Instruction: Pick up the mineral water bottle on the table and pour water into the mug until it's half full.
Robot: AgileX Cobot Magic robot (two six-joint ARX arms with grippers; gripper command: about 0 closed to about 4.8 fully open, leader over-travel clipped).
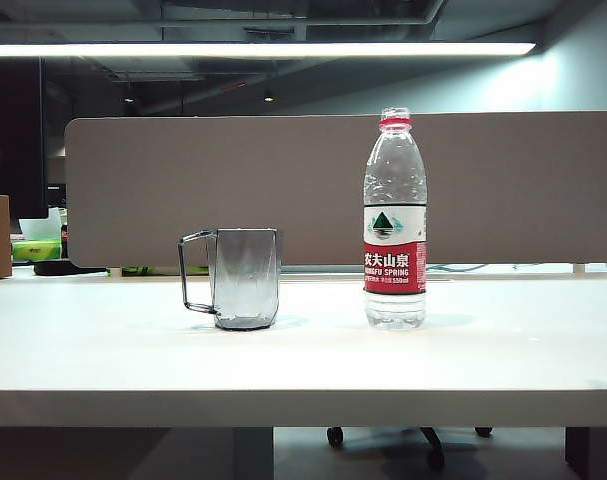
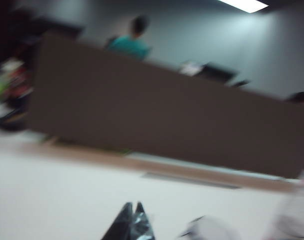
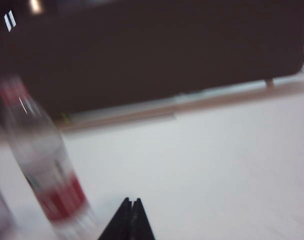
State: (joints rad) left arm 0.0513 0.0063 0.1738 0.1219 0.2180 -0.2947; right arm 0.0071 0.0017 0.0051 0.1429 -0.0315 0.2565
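Plainly, nothing had been picked up yet. The big white worktop (image 1: 463,370) held both things, standing upright and apart from each other. The tall mineral water bottle (image 1: 394,220) stood on the right in the exterior view, with no cap that I could see on its open neck. The short grey mug (image 1: 245,278) stood to its left, handle turned away from the bottle, and looked empty. Neither arm showed in the exterior view. In the blurry wrist views, the right gripper (image 3: 131,220) had its tips pressed together, holding nothing, near the bottle. The left gripper (image 2: 131,222) looked closed too, and empty. I think the next move was to open the right gripper, reach the bottle's middle and squeeze gently.
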